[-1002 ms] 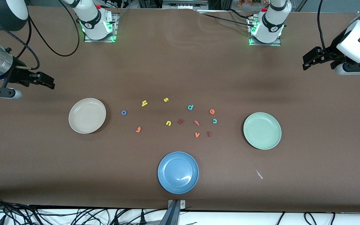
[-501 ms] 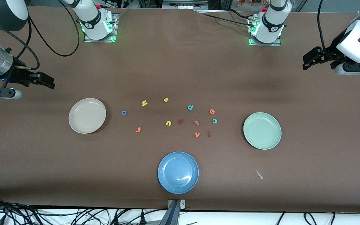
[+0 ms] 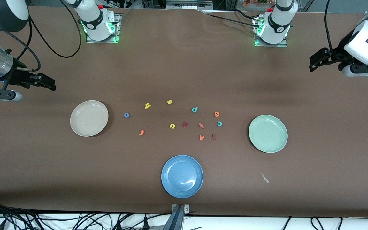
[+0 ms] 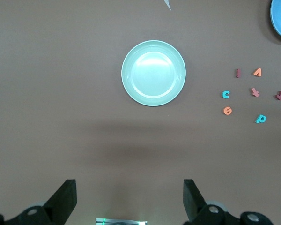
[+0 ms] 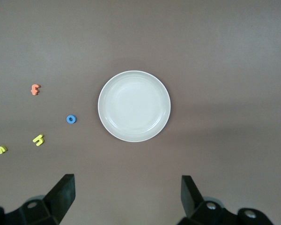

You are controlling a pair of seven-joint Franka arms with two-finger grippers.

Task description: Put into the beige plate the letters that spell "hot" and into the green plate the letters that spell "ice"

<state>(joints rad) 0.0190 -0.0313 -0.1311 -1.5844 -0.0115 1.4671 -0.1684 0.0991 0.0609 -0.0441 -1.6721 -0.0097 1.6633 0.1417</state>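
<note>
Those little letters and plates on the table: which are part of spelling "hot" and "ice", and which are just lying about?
For the job:
yellow h, blue o, orange t, beige plate
dark red i, teal c, orange e, green plate

Just lying about:
blue plate, yellow s, yellow u, teal d, orange v, dark red h-like letter

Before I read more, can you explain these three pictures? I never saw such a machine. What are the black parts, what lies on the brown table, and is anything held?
Two robot arms stand at a table. One picture looks down from across it; the others come from cameras on each wrist. The black prongs are each arm's pincer: the left pincer hovers open near the green plate, the right pincer open near the beige plate. Neither holds anything. Small foam letters lie between the plates, among them a yellow h and a teal c. A blue plate lies nearest the front camera.
</note>
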